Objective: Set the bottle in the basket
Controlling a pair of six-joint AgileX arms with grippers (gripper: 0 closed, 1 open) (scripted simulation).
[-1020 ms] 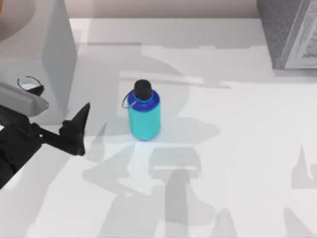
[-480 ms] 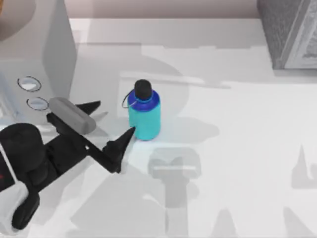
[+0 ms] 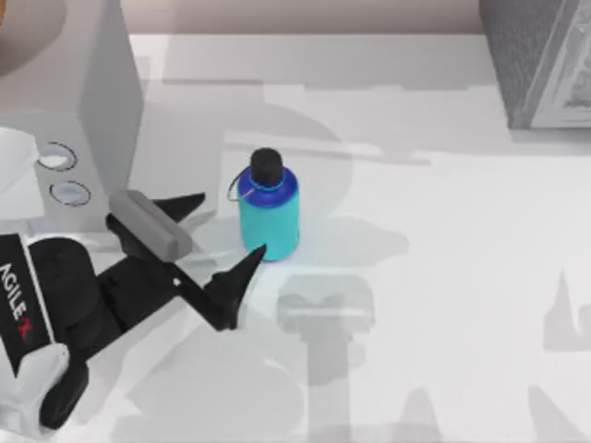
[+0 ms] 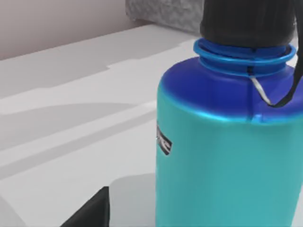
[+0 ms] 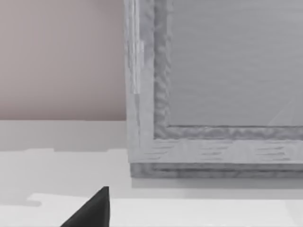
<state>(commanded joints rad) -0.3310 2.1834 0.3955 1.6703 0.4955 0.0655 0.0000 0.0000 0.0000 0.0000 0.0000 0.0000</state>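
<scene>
The bottle (image 3: pixel 269 218) stands upright near the table's middle, with a turquoise body, dark blue shoulder, black cap and thin loop tether. My left gripper (image 3: pixel 222 235) is open just to its left, low over the table. One finger (image 3: pixel 189 203) lies behind the bottle's left side and the other finger (image 3: pixel 242 272) reaches its base at the front. Up close in the left wrist view the bottle (image 4: pixel 227 151) stands apart from a dark fingertip (image 4: pixel 92 210). The grey framed box sits at the far right corner. The right wrist view faces the grey box, with one fingertip (image 5: pixel 92 210) of the open right gripper low in front.
A tall pale block (image 3: pixel 69 101) stands at the far left, close behind my left arm. The white tabletop (image 3: pixel 434 277) stretches bare between the bottle and the grey box.
My left arm has swung in from the left edge toward the bottle. Its open fingers now sit at the bottle's left side. The bottle has not moved.
</scene>
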